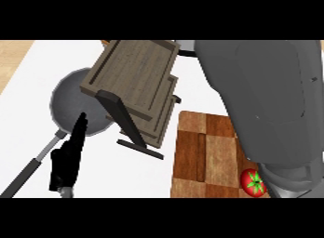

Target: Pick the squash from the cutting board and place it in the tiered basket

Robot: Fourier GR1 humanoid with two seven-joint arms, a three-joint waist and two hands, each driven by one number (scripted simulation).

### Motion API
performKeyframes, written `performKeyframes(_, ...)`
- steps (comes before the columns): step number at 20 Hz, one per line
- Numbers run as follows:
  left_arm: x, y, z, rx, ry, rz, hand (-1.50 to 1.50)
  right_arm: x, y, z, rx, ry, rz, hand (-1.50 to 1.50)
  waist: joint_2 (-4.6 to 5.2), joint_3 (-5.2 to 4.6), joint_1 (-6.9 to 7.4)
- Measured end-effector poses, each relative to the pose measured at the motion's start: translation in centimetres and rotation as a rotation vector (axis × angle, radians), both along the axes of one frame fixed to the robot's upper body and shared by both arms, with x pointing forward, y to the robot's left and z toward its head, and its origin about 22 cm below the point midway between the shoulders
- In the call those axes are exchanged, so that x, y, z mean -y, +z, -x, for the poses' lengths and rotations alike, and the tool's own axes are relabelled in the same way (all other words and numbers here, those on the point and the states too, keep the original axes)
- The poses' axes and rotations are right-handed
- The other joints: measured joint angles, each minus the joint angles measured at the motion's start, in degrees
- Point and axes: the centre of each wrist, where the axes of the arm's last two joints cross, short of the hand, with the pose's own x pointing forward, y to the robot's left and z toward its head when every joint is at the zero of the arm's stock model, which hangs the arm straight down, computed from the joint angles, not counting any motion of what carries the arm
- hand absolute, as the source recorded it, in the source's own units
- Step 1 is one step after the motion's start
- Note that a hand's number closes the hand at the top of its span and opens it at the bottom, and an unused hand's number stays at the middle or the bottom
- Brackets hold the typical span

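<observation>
Squash is nowhere to be seen: the cutting board [205,153] shows only bare wood and a tomato [254,181] at its near right corner, so the squash is probably hidden under the grey right forearm [274,107]. The right hand is out of sight too, its fingers impossible to judge. I expect a squash to be stiff, smooth-skinned and fairly heavy, best taken around its middle. The left hand [70,155] rests low left, fingers straight and holding nothing, over a pan [72,100] beside the tiered basket [134,81].
</observation>
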Motion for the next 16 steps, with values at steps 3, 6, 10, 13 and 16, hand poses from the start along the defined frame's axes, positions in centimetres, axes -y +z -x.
performKeyframes(3,-0.1,0.0,-0.3,0.0,-0.005,-0.004,0.0,0.3,-0.8,-0.6,-0.001,0.004,-0.133,-1.5,0.03,0.0,0.19)
performKeyframes(6,-0.1,0.1,-0.2,-0.005,-0.009,0.006,0.0,0.3,-1.1,-0.7,0.031,0.001,-0.263,-1.5,-0.02,-0.01,0.32)
performKeyframes(10,-0.1,0.1,0.1,-0.013,0.002,0.008,0.0,0.5,-0.8,-0.3,0.102,-0.012,-0.406,-1.5,-0.19,0.02,-0.25)
performKeyframes(13,-0.8,-0.3,0.2,-0.009,0.018,0.0,0.0,1.1,0.0,0.4,0.204,-0.061,-0.463,-1.5,-0.4,0.05,-1.27)
performKeyframes(16,-0.8,-0.4,0.6,-0.008,0.031,0.002,0.0,3.2,0.9,0.8,0.301,-0.157,-0.484,-1.5,-0.62,0.08,-2.15)
